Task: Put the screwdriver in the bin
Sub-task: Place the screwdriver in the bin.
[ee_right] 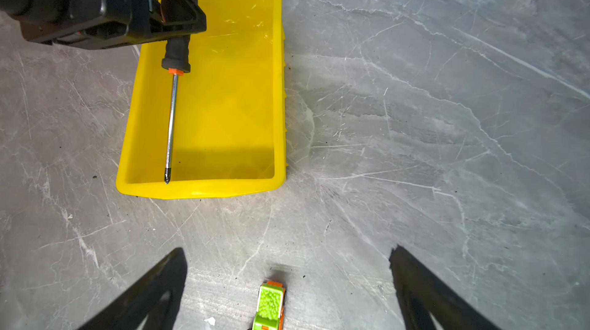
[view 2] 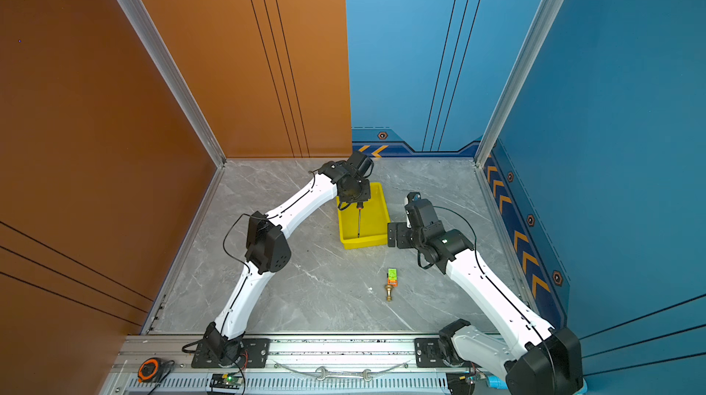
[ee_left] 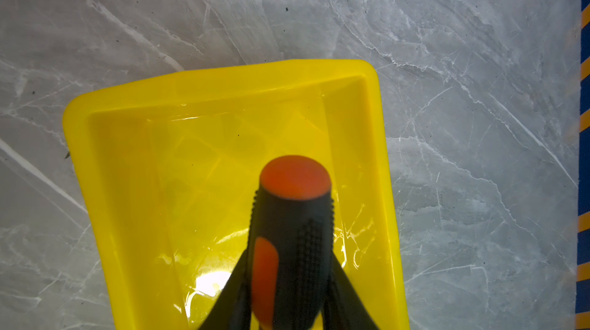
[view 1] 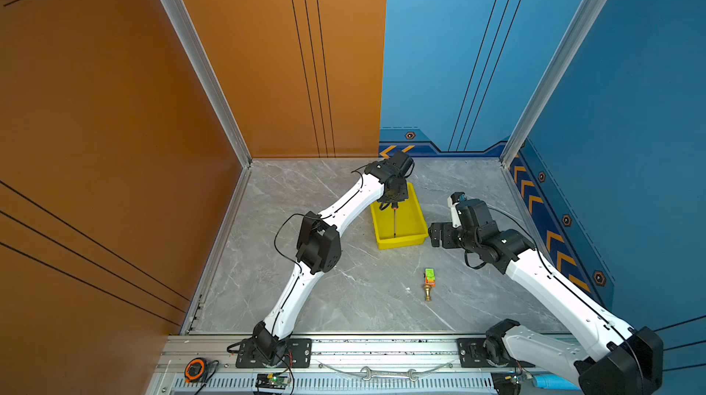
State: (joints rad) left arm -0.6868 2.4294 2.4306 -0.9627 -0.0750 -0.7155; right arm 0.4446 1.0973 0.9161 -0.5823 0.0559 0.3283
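The yellow bin (view 1: 401, 242) (view 2: 363, 242) stands on the grey marble table at the back centre. My left gripper (view 1: 387, 204) (view 2: 353, 202) hangs over the bin's far end, shut on the black handle of the screwdriver (view 1: 394, 221) (view 2: 359, 221). In the left wrist view the handle (ee_left: 293, 232) sits clamped between both fingers above the bin's floor (ee_left: 191, 168). The right wrist view shows the screwdriver's shaft (ee_right: 172, 111) running lengthwise over the bin (ee_right: 201, 189), its tip at the near wall. My right gripper (ee_right: 287, 251) (view 1: 435, 234) is open and empty, just right of the bin.
A green-and-orange block with a brass piece (view 1: 429, 282) (view 2: 392, 278) (ee_right: 269, 306) lies on the table in front of the bin. A silver wrench (view 1: 387, 374) and an orange tape measure (view 1: 195, 369) rest on the front rail. Walls enclose the table on three sides.
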